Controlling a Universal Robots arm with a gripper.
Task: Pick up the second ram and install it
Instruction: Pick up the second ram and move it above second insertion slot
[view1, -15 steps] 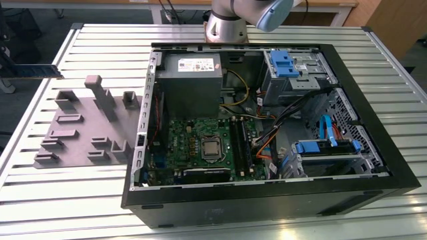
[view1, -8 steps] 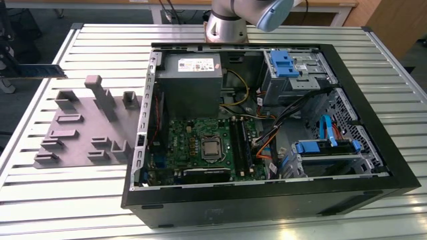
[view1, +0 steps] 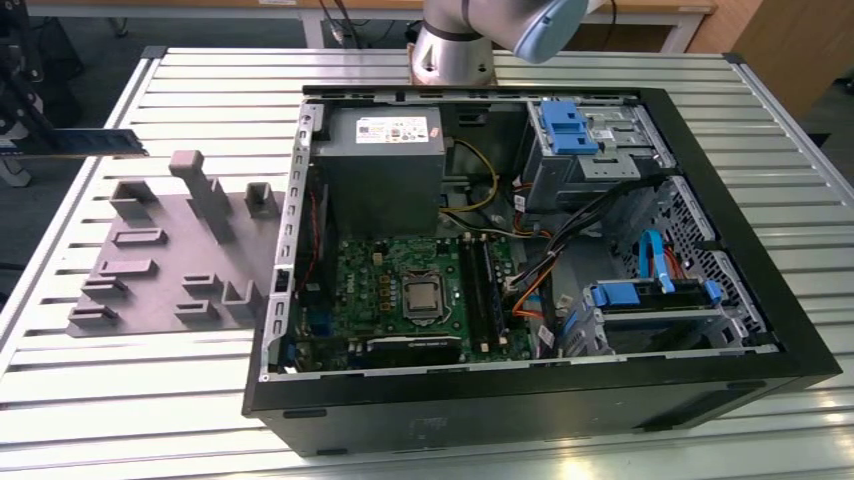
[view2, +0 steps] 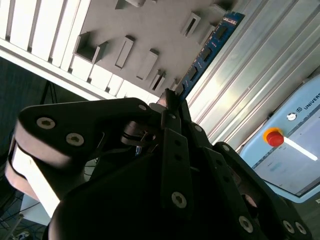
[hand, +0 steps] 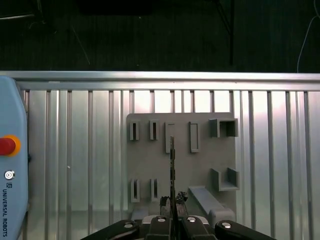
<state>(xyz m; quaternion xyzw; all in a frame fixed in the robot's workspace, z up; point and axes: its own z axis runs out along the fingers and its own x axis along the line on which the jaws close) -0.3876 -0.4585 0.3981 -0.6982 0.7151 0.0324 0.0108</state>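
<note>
At the exterior view's far left, the second ram (view1: 83, 142) hangs roughly level in the air above the gray slotted holder (view1: 160, 290), clear of its raised blocks. In the second wrist view the gripper (view2: 172, 100) has its jaws pinched narrow on one end of the blue stick. To the exterior view's right, the holder's edge lies just beside the open computer case (view1: 747, 330), where the motherboard (view1: 387, 290) sits walled in. The arm's base (view1: 451, 55) stands behind it on the slatted table (view1: 134, 400).
</note>
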